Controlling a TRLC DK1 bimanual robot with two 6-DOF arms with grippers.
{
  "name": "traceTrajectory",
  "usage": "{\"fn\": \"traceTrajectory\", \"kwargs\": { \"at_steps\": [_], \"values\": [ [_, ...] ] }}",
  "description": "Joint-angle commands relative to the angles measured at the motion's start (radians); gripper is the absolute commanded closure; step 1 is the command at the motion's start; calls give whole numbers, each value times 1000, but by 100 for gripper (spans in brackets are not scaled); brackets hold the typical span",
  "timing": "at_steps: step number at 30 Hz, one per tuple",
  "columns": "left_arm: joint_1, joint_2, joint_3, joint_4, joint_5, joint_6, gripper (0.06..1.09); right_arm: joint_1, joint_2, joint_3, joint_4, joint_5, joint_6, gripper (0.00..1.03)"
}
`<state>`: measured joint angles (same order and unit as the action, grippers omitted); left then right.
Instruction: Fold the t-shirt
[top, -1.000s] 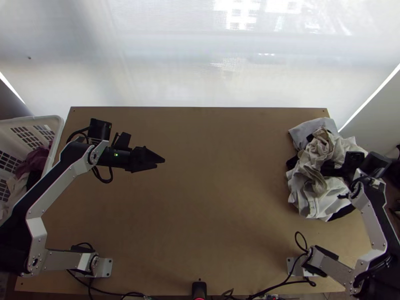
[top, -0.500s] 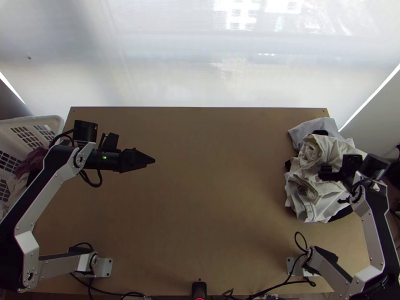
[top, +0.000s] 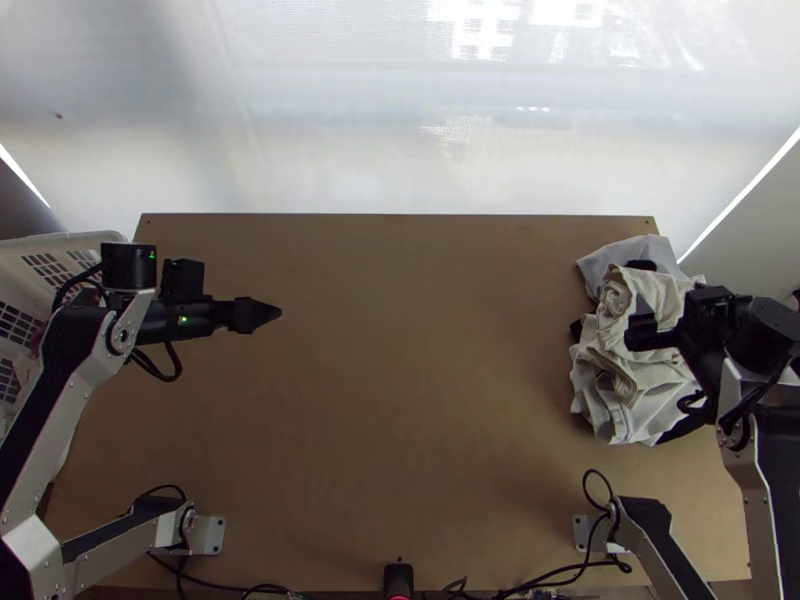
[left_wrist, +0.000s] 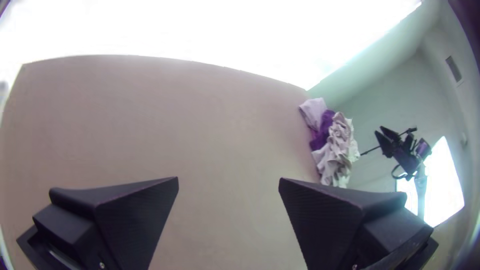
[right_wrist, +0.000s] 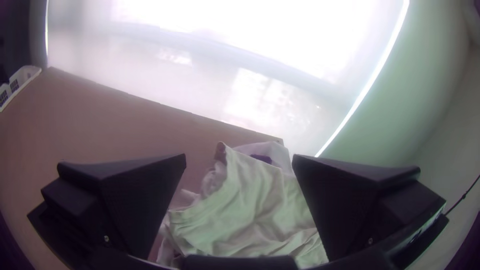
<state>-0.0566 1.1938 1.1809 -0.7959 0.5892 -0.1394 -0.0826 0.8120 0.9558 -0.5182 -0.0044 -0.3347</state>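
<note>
The table (top: 400, 400) is flanked at its left edge by a basket (top: 112, 237). Bunched cloths (top: 610, 372) are heaped by its far right corner; which is the t-shirt cannot be told. They are partly hidden by the right gripper (top: 636, 333), fingers apart. The left gripper (top: 276, 313), likewise parted, is held nearer the left edge.

Clothes pile (top: 612, 350) on right of table (top: 400, 400); basket (top: 50, 243) beside table's left edge.

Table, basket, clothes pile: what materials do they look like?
Table: probably wood board, matte, going by its plain brown face.
Basket: likely moulded plastic, white, with rows of openings through its wall.
Clothes pile: thin fabric, matte, softly creased; maybe cotton, can't confirm.
</note>
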Motion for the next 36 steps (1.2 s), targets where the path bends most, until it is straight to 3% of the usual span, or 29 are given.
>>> {"fn": "traceTrajectory", "kwargs": {
  "at_steps": [1, 5, 12, 17, 21, 24, 26, 29, 36],
  "values": [
    [1, -129, 28, 11, -307, 115, 11, 244, -60, -11, -19, 123, -35, 4],
    [11, -241, -1, 43, -488, 147, 11, 415, -105, -17, -20, 251, -43, 4],
    [218, -382, -152, 81, -552, 233, 11, 492, -152, -54, -48, 300, -55, 4],
    [423, -461, -250, 75, -552, 262, 11, 547, -152, -58, -57, 331, -61, 4],
    [552, -516, -316, 73, -552, 293, 11, 626, -168, -104, -28, 434, -99, 4],
    [617, -559, -354, 78, -551, 316, 11, 626, -191, -111, -13, 439, -102, 4],
    [610, -622, -371, 78, -549, 322, 11, 626, -221, -124, 10, 463, -116, 4],
    [590, -755, -415, 90, -532, 322, 11, 624, -306, -209, 138, 540, -214, 4],
    [494, -950, -615, 193, -448, 330, 11, 606, -507, -419, 238, 572, -274, 4]
  ]
}}
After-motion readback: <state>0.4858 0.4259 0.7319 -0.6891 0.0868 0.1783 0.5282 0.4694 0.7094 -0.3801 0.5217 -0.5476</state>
